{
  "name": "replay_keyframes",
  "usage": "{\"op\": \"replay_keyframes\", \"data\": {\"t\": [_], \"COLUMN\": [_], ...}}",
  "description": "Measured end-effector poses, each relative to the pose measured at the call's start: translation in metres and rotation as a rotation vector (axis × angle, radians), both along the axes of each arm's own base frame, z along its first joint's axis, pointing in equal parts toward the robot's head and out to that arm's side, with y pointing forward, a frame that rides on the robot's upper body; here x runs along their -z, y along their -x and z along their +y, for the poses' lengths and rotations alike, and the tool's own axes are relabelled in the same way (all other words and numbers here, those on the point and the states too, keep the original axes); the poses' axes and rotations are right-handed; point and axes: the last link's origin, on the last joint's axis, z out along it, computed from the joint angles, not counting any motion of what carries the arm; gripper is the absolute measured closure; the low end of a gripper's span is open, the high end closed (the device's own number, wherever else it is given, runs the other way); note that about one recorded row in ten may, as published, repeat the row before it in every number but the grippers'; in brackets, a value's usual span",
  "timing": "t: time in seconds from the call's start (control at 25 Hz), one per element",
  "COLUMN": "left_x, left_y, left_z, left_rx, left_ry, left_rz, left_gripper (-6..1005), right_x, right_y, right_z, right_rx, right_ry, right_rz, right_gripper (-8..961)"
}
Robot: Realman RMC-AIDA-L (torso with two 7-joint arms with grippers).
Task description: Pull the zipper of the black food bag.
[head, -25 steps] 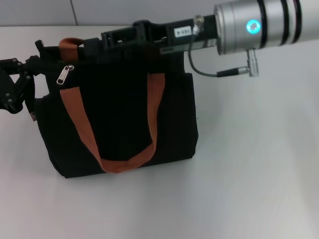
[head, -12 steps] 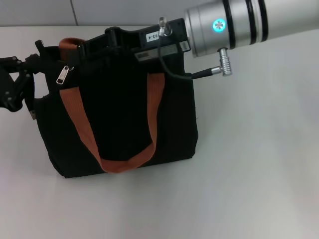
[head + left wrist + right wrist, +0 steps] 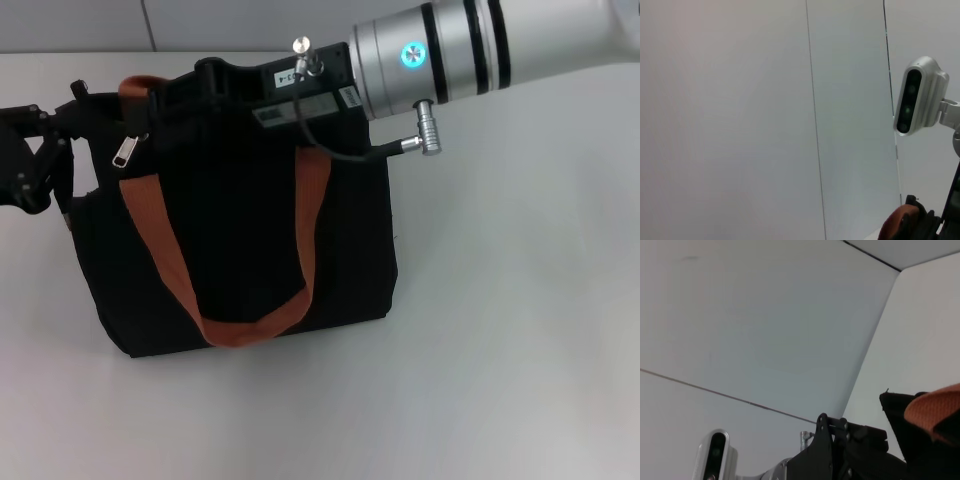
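A black food bag [image 3: 240, 240] with two rust-orange handles [image 3: 250, 250] stood upright on a white tabletop [image 3: 500, 350], left of centre. Its silver zipper [image 3: 125, 150] pull hung at the bag's far top edge, near the left corner. The left gripper [image 3: 45, 150] sat against that left top corner, apparently clamped on the fabric there, though its grip could not be told for certain. The right gripper [image 3: 215, 85] reached in from the right over the bag's far top edge; compared with a second earlier it had moved farther left along the zip line toward the pull. Whether its fingers were wide or narrow could not be told.
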Motion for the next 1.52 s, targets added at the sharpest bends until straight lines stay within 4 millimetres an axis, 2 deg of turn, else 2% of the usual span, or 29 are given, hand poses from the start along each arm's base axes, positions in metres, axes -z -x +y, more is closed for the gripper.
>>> {"op": "replay_keyframes", "data": {"t": [0.44,1.16,1.52], "left_x": [-0.001,0.002,0.007], "left_y": [-0.007,-0.017,-0.025], "left_z": [0.007,0.014,0.019], "left_rx": [0.011,0.043,0.06], "left_ry": [0.014,0.032,0.062], "left_rz": [-0.008,-0.01,-0.021], "left_gripper": [973,973,973], "right_x": [0.009,0.012,0.014], "right_y": [0.002,-0.001,0.005], "right_z": [0.001,0.003,0.003], "right_rx": [0.012,0.076,0.065], "right_ry": [0.007,0.013,0.017], "right_rz": [-0.049,-0.055,-0.053], "right_gripper": [565,568,569]}}
